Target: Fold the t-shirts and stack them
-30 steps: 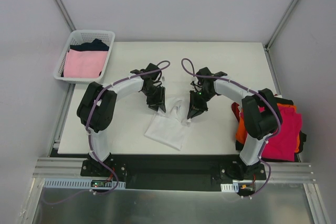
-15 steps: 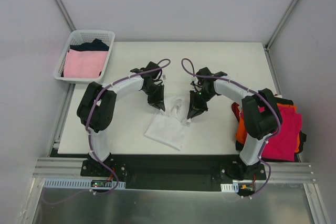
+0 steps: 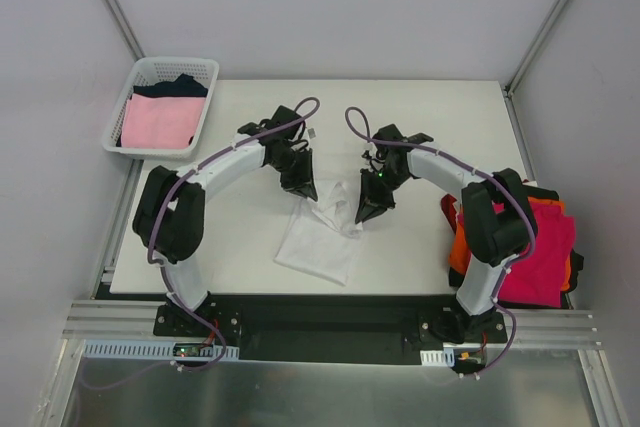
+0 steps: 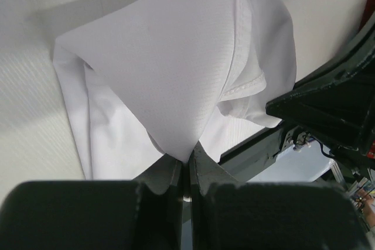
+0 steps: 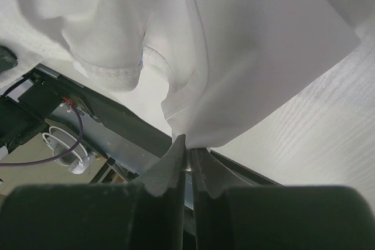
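Note:
A white t-shirt (image 3: pixel 320 239) lies rumpled at the table's middle, its far edge lifted between both arms. My left gripper (image 3: pixel 304 190) is shut on the shirt's left corner; in the left wrist view the cloth (image 4: pixel 170 80) fans out from the pinched jaws (image 4: pixel 188 159). My right gripper (image 3: pixel 366 212) is shut on the shirt's right corner, and the white fabric (image 5: pixel 246 57) hangs from its closed tips (image 5: pixel 188 151). A pale pink t-shirt (image 3: pixel 160 120) and a dark one (image 3: pixel 178 86) lie in the basket. Magenta-red (image 3: pixel 545 247) and orange (image 3: pixel 461 247) t-shirts sit piled at the right edge.
The white lattice basket (image 3: pixel 208 69) stands off the table's far left corner. The pile of coloured shirts overhangs the table's right side beside the right arm's base. White walls close in on the table (image 3: pixel 430 107) at the back and on both sides.
My left gripper has closed on the white shirt's corner and drawn it up. The right gripper kept its hold and barely moved.

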Tool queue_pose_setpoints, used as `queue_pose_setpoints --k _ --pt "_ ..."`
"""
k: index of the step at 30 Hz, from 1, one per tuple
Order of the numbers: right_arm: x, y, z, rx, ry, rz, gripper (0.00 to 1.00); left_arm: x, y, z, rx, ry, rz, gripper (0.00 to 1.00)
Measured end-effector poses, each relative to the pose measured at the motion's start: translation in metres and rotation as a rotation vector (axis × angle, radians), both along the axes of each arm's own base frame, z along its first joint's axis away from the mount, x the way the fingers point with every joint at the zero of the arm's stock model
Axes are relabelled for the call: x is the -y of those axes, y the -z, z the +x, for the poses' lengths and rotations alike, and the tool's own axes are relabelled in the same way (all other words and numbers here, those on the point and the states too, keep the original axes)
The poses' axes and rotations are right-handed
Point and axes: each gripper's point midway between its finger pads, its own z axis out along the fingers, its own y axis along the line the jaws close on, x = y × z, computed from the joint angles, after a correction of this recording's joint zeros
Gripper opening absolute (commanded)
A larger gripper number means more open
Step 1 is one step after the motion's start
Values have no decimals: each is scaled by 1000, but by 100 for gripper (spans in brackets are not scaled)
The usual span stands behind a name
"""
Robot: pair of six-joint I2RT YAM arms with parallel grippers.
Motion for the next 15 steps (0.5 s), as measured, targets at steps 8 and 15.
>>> queue_pose_setpoints --k 8,15 --pt "4 -17 -15 17 -11 7 9 -12 -18 -21 5 0 -3 0" --pt "12 -40 -38 30 -31 2 9 -21 -16 -36 -29 -1 17 1"
